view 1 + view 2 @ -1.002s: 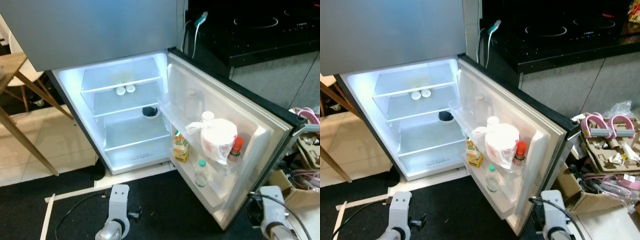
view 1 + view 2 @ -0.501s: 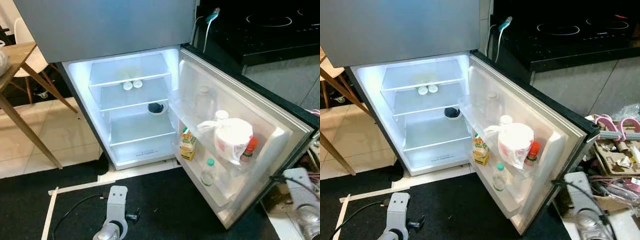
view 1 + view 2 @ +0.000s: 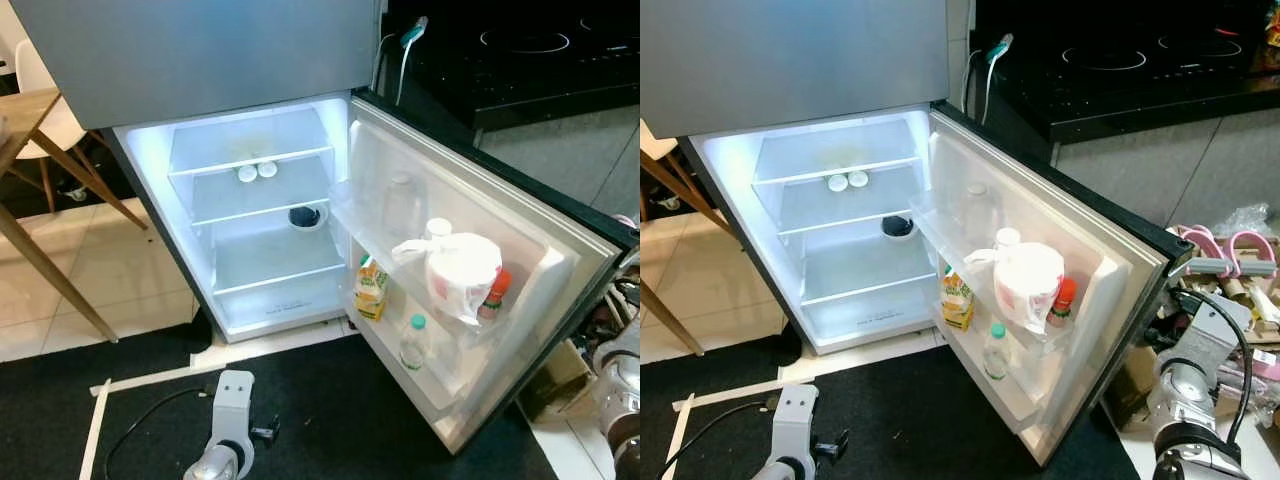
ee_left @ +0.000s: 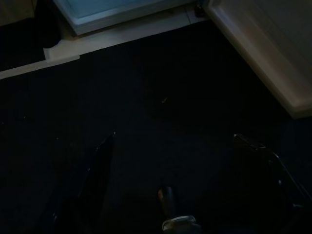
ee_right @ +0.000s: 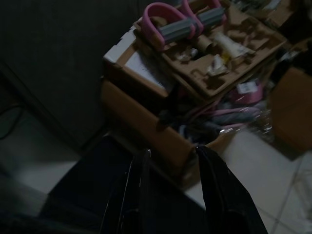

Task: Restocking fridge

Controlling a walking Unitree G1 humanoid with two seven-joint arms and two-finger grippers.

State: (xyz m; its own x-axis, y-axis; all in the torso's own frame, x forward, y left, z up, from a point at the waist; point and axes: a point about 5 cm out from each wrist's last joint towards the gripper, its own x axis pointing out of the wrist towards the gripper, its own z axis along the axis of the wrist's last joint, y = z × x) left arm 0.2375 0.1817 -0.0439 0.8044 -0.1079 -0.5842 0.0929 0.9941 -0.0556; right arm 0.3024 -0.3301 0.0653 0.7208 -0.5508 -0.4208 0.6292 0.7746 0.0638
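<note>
Head views, fridge (image 3: 260, 250): door swung wide, light on; shelves nearly bare, two white round items (image 3: 257, 172) on the upper shelf and a dark bowl (image 3: 304, 216) on the shelf below.
Head views, door racks: juice carton (image 3: 371, 288), small bottle (image 3: 412, 342), bagged white roll (image 3: 462, 274) and red-capped bottle (image 3: 494, 294) already stowed.
Left wrist view: left gripper (image 4: 170, 161) hangs over dark floor just before the fridge's base, fingers spread, empty.
Right wrist view: right gripper (image 5: 171, 170), beyond the fridge's open door, points at a cardboard box of clutter (image 5: 204, 73); fingers apart, holding nothing, though the view is dim.
Progress: probably near the end; shelves mostly unfilled, no item in hand.
</note>
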